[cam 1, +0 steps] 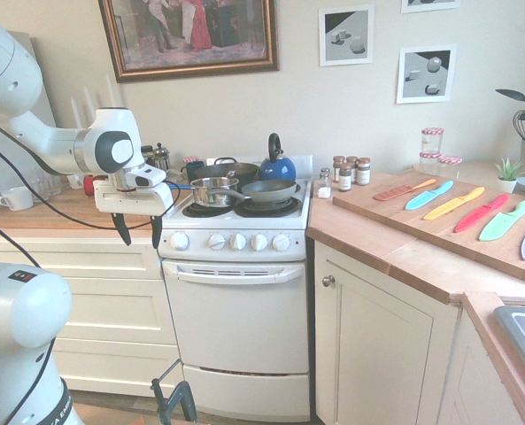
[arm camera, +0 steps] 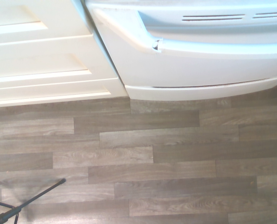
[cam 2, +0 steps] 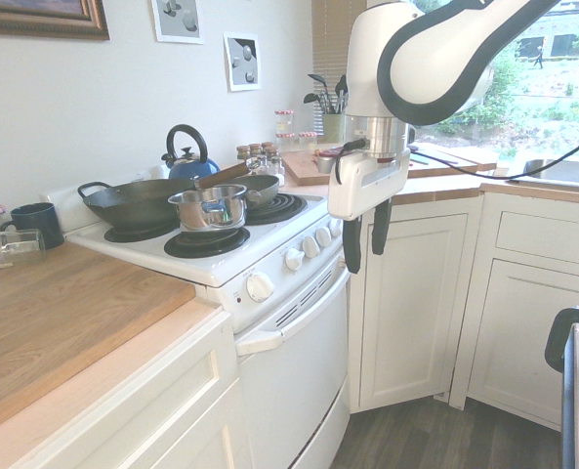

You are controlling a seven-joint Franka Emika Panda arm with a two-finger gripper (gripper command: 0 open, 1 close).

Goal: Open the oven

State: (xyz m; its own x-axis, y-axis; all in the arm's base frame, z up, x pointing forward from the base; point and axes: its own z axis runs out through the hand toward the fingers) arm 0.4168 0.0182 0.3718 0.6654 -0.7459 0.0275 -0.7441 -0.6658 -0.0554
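Wooden surface [cam 1: 85, 211] lies on both sides of the oven [cam 1: 240, 323], whose door is closed. Before it, the fingers [cam 1: 136, 232] hang apart and hold nothing. I judge the door rigid and rather heavy, with a smooth handle [cam 1: 235, 275]; one should grip this bar firmly and pull it outward and down.

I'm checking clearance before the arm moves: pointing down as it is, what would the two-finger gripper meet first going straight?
Probably the brown wood-plank floor, just in front of the white oven, though depth is unclear and it might graze the handle.
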